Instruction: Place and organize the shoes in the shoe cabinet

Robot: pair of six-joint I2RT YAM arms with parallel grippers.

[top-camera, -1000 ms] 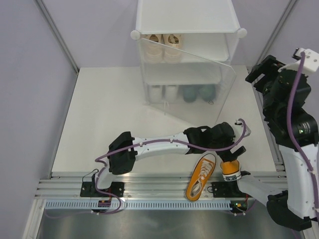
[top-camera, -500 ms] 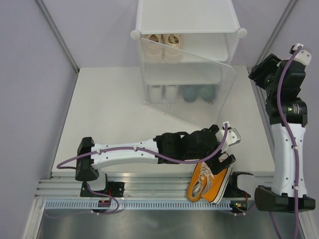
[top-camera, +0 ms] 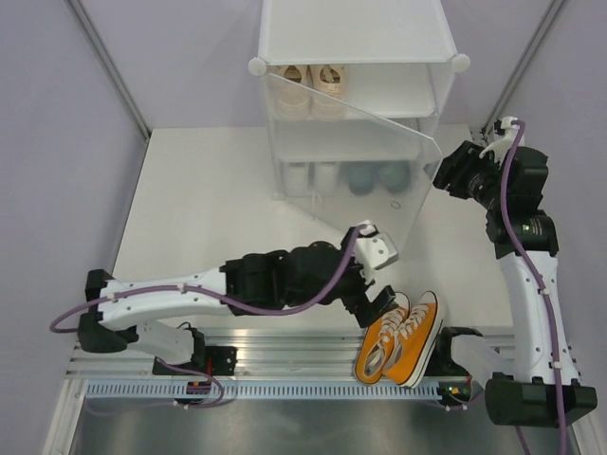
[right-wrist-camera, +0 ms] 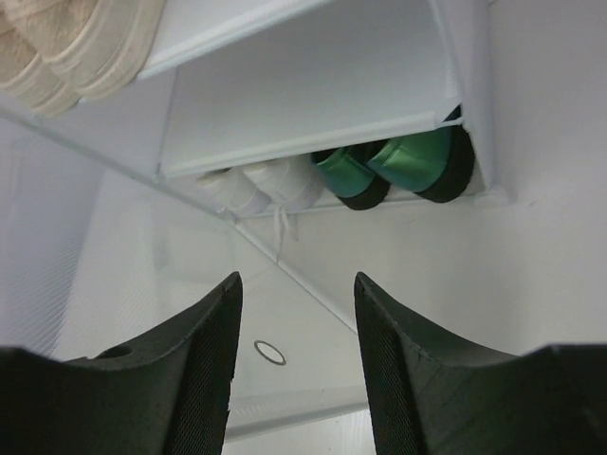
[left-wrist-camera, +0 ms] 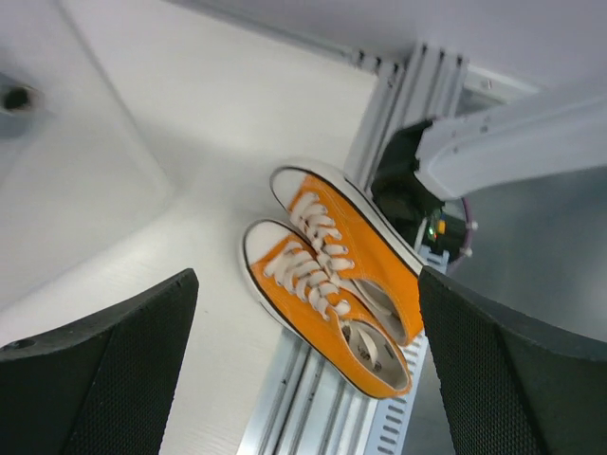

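The orange sneakers (top-camera: 399, 337) (left-wrist-camera: 332, 284) lie side by side at the table's near edge, heels over the metal rail. My left gripper (top-camera: 377, 301) (left-wrist-camera: 305, 284) hovers open just above and left of them, touching neither. In the shoe cabinet (top-camera: 356, 38) (right-wrist-camera: 313, 114), cream sneakers (top-camera: 314, 76) (right-wrist-camera: 66, 43) sit on an upper shelf. White sneakers (top-camera: 313, 175) (right-wrist-camera: 258, 185) and green heels (top-camera: 378, 177) (right-wrist-camera: 398, 166) sit on the bottom tier. My right gripper (top-camera: 446, 178) (right-wrist-camera: 296, 280) faces the cabinet's right front, open with nothing between its fingers.
A translucent door panel (top-camera: 379, 180) (right-wrist-camera: 190, 313) with a small round hole (right-wrist-camera: 270, 353) stands swung out from the cabinet's left front toward the right. Slotted aluminium rails (top-camera: 285, 360) run along the near edge. Grey walls enclose the table (top-camera: 199, 218).
The second orange sneaker now lies beside the first. My left gripper has drawn back up and left off the pair. My right arm has swung in toward the cabinet, its jaws narrower.
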